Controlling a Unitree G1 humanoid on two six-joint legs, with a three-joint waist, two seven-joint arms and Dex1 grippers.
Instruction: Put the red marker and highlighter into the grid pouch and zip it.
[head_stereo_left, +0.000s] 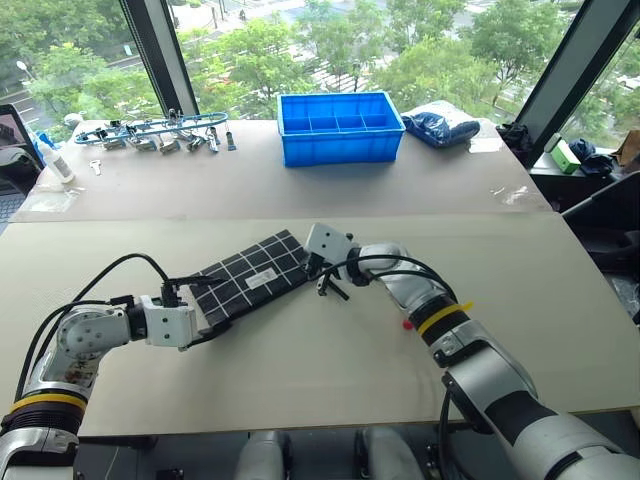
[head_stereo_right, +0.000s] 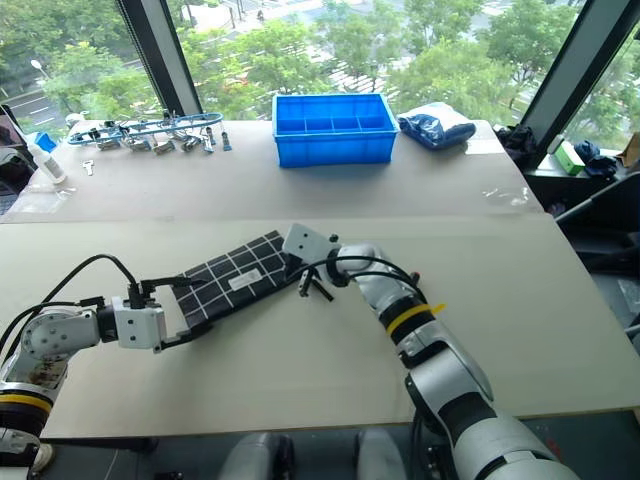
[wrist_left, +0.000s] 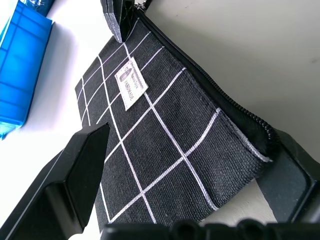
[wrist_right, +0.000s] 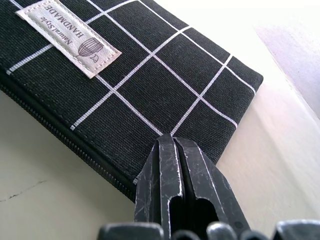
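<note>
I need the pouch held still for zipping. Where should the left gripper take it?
Take the grid pouch by its near short end, coming from the robot's left, where the open left gripper already straddles it. The pouch lies flat, so one finger must slide underneath. The shut right gripper works the far zipper end.

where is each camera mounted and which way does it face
Left eye: on the head, looking forward and down at the table; both arms show.
Right eye: beside it, same scene.
Left wrist: on the left arm, looking along its open left hand at the grid pouch.
Right wrist: on the right arm, looking along its shut right hand at the pouch's zipper edge.
Shared: the pouch's white label shows in both wrist views.
</note>
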